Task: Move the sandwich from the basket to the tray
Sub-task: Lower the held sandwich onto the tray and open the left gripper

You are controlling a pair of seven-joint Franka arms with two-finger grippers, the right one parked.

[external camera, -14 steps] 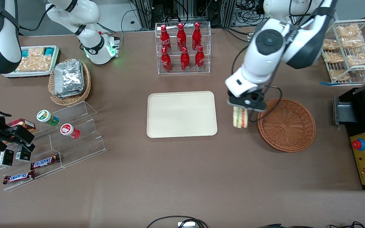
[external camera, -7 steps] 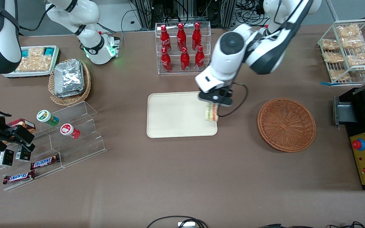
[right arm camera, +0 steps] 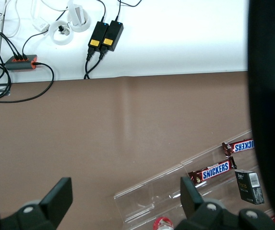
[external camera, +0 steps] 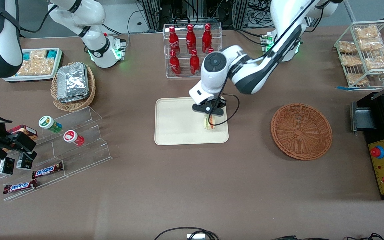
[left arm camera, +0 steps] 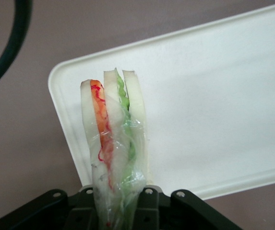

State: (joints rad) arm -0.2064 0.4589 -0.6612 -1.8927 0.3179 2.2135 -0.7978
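The tray (external camera: 178, 120) sat mid-table, and the wicker basket (external camera: 301, 131) was off toward the working arm's end, nothing in it. The gripper (external camera: 210, 117) hung over the tray's basket-side edge, jaws clamped on the wrapped sandwich (left arm camera: 113, 143), which dangled just above the tray.

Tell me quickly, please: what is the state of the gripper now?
Left gripper: shut on the sandwich, holding it over the tray, at the tray's end nearer the basket.
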